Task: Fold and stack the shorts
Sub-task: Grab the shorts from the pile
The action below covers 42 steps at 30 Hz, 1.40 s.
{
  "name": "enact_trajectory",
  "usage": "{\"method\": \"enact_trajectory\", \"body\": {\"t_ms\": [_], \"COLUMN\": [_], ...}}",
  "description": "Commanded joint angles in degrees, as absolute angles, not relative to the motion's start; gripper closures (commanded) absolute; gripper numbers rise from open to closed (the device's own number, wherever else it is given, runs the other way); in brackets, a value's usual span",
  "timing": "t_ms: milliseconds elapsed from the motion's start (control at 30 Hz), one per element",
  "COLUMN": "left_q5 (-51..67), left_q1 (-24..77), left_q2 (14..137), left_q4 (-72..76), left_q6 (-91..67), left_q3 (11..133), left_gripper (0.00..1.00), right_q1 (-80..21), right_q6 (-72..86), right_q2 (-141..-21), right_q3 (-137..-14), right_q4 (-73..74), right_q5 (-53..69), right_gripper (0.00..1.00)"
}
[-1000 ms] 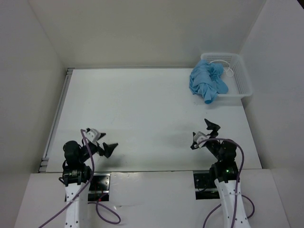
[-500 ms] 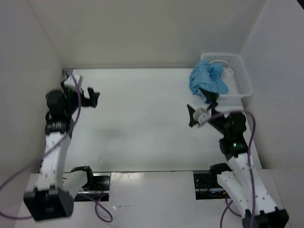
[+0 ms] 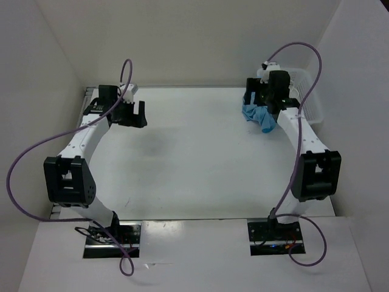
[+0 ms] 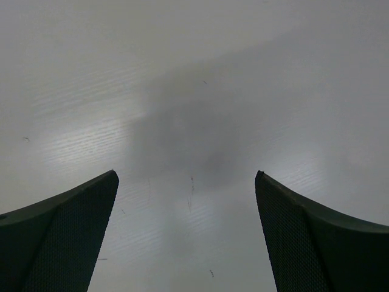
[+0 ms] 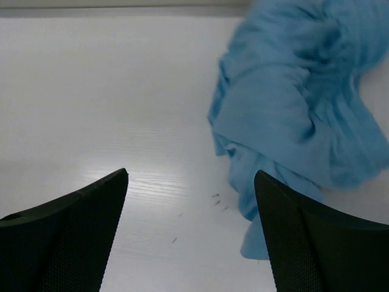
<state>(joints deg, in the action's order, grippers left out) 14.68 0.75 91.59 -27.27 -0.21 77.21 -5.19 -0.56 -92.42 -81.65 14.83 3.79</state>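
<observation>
The light blue shorts [image 3: 260, 117] lie crumpled at the far right of the table, spilling out of the white mesh basket [image 3: 309, 91]. My right gripper [image 3: 255, 100] hangs over their left edge. In the right wrist view the shorts [image 5: 298, 103] fill the upper right. The right gripper [image 5: 191, 174] is open and empty over bare table just left of the cloth, and its right finger [image 5: 316, 237] is near a hanging fold. The drawstring is hidden. My left gripper [image 3: 132, 117] is open and empty over the far left of the table, with only bare table between its fingers [image 4: 67, 237].
White walls enclose the table on the left, back and right. A metal rail [image 3: 85, 103] runs along the table's left edge near the left arm. The right arm's purple cable [image 3: 304, 52] loops above the basket.
Both arms have swung out from near their bases to the far side. The left gripper went to the far left of the table and the right gripper reached the shorts by the basket.
</observation>
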Motion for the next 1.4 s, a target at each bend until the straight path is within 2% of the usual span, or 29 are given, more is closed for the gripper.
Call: {"method": "enact_trajectory", "body": {"t_ms": [0,67,167,400,600,800,867,900,933,967,1033,1100,1367], "left_q5": [16.2,14.6,14.0,14.0,14.0,14.0,14.0,14.0,13.5,13.4,13.4,14.1,15.1], "left_q1": [2.5,3.3,4.5,6.8,6.8,8.5,8.5,8.5,8.5,8.5,8.5,8.5,8.5], "left_q2": [93.7,96.4,99.6,107.4,111.1,113.1,113.1,113.1,113.1,113.6,113.6,113.6,113.1], "left_q4": [-32.9,-32.9,-32.9,-32.9,-33.9,-34.5,-34.5,-34.5,-34.5,-34.5,-34.5,-34.5,-33.9], "left_q6": [0.0,0.0,0.0,0.0,0.0,0.0,0.0,0.0,0.0,0.0,0.0,0.0,0.0], "left_q3": [80.7,82.0,85.6,92.4,95.0,95.7,95.7,95.7,95.7,95.7,95.7,95.7,95.7], "left_gripper": [0.0,0.0,0.0,0.0,0.0,0.0,0.0,0.0,0.0,0.0,0.0,0.0,0.0], "right_q1": [1.8,5.8,8.3,9.0,10.9,10.9,10.9,10.9,10.9,10.9,10.9,10.9,10.9], "right_q6": [16.1,21.9,24.4,26.4,27.2,25.0,24.3,24.3,23.7,23.7,23.0,21.4,20.1], "right_q2": [-96.6,-100.3,-105.9,-114.8,-120.5,-122.9,-123.4,-123.4,-123.4,-123.4,-123.4,-122.9,-117.4], "right_q3": [-85.9,-88.8,-91.3,-94.2,-96.2,-97.2,-97.2,-97.2,-97.2,-97.2,-97.2,-97.2,-97.2], "right_q4": [17.4,17.4,16.8,15.7,15.1,14.0,14.0,14.0,14.0,14.0,13.4,13.4,12.7], "right_q5": [-3.2,-4.7,-12.9,-27.9,-28.4,-21.5,-19.5,-18.3,-17.8,-17.8,-17.1,-16.6,-16.4], "right_gripper": [0.13,0.23,0.29,0.29,0.27,0.23,0.29,0.36,0.68,0.8,0.96,1.0,1.0]}}
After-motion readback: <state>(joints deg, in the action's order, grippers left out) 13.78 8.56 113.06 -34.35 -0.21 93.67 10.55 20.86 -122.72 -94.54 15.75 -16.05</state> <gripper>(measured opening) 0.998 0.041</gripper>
